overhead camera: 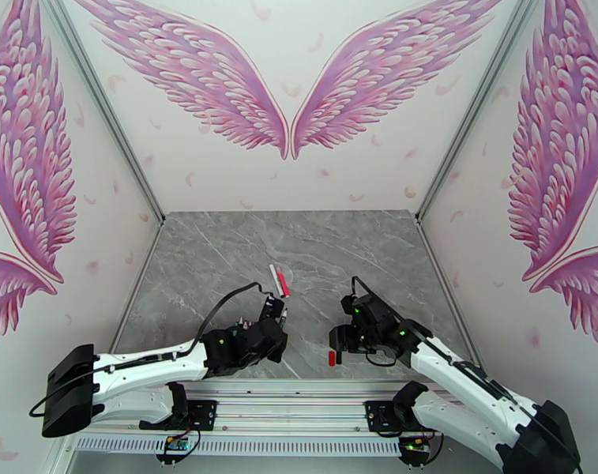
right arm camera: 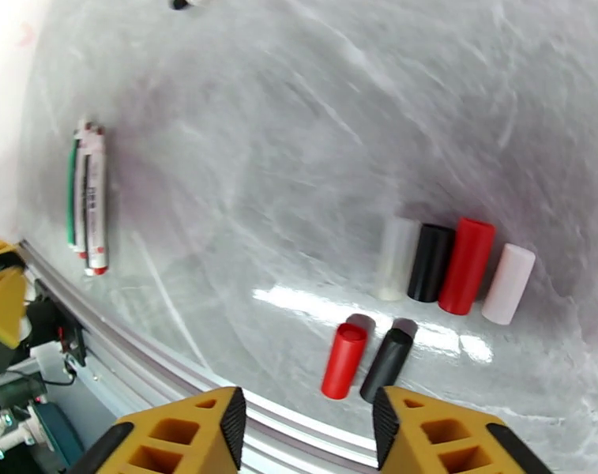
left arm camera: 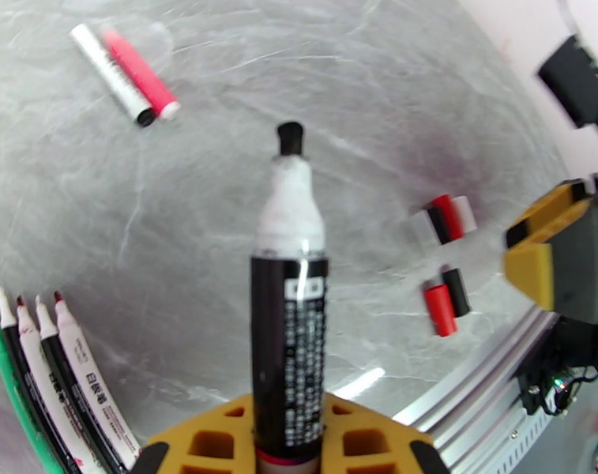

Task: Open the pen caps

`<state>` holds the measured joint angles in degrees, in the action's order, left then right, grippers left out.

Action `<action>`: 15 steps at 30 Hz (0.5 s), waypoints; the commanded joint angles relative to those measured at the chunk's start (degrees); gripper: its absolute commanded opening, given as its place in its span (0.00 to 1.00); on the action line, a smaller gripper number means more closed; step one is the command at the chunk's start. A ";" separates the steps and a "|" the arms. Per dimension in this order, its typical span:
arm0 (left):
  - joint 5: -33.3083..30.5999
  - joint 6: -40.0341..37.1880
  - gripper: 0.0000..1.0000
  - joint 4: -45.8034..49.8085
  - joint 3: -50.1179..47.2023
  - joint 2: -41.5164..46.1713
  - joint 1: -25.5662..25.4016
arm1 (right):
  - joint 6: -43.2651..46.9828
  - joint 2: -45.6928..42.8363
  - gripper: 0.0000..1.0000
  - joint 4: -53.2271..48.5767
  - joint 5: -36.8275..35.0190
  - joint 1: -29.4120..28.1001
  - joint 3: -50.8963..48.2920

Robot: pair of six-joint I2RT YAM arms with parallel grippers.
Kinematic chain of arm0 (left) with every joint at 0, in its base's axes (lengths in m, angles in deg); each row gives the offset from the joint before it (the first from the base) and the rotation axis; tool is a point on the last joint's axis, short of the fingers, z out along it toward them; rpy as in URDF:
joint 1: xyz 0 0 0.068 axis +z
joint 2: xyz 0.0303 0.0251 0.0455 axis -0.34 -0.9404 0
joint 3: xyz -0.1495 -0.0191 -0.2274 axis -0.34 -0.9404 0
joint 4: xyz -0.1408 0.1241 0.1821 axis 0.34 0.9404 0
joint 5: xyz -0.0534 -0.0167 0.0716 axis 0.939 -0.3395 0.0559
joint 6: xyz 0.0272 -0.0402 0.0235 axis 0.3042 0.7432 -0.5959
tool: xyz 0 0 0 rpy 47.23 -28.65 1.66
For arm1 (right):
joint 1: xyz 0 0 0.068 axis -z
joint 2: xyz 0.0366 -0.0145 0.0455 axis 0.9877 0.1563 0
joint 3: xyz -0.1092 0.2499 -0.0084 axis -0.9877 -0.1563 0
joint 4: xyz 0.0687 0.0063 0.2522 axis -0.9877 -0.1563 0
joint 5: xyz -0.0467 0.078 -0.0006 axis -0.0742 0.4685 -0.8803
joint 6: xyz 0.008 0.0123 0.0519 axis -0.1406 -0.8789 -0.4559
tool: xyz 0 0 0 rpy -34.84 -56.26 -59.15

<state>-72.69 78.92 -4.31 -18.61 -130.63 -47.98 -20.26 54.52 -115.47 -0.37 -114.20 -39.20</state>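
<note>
My left gripper (left arm camera: pixel 287 440) is shut on a black-barrelled pen (left arm camera: pixel 289 325) that stands upright with its black tip bare. In the top view the left gripper (overhead camera: pixel 272 314) sits left of centre. My right gripper (right arm camera: pixel 306 428) is open, with nothing between its yellow fingers (right arm camera: pixel 212 428). Just ahead of them lie a red cap (right arm camera: pixel 344 361) and a black cap (right arm camera: pixel 387 365) side by side. Beyond those is a row of caps: whitish (right arm camera: pixel 396 258), black (right arm camera: pixel 430 262), red (right arm camera: pixel 466 266), white (right arm camera: pixel 508 284). Several uncapped pens (left arm camera: pixel 54 381) lie bundled at the near left.
Two capped pens, one white (left arm camera: pixel 113 73) and one pink (left arm camera: pixel 144 73), lie together farther out on the grey marble table (overhead camera: pixel 220 254). The aluminium rail (right arm camera: pixel 180 365) runs along the near edge. Winged walls enclose the table on three sides.
</note>
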 commanded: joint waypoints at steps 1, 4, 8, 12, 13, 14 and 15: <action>-6.13 8.13 0.00 4.45 2.52 -1.99 -1.17 | 3.98 -2.35 0.61 2.84 4.33 -0.64 2.02; -7.83 12.60 0.00 5.77 3.51 -4.52 -1.92 | 4.40 -4.24 0.77 6.21 9.91 -0.61 1.75; -10.46 17.64 0.00 10.41 5.31 -8.20 -2.43 | 4.27 -6.74 0.99 7.55 13.28 -0.57 1.96; -10.99 19.04 0.00 10.32 5.08 -10.57 -2.37 | 3.86 -9.30 0.99 7.98 14.83 -0.65 2.36; -10.83 19.03 0.00 10.31 5.17 -11.20 -2.21 | 3.88 -9.66 0.99 7.91 15.10 -0.58 2.45; -10.91 18.96 0.00 10.72 5.44 -12.09 -2.02 | 3.94 -10.00 0.99 7.59 14.90 -0.62 2.51; -11.00 19.00 0.00 11.21 5.79 -12.95 -1.94 | 3.96 -10.32 0.99 7.24 14.40 -0.56 2.54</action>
<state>-81.78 96.02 4.42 -15.07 -141.73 -50.14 -16.81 45.30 -109.09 12.54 -114.20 -38.59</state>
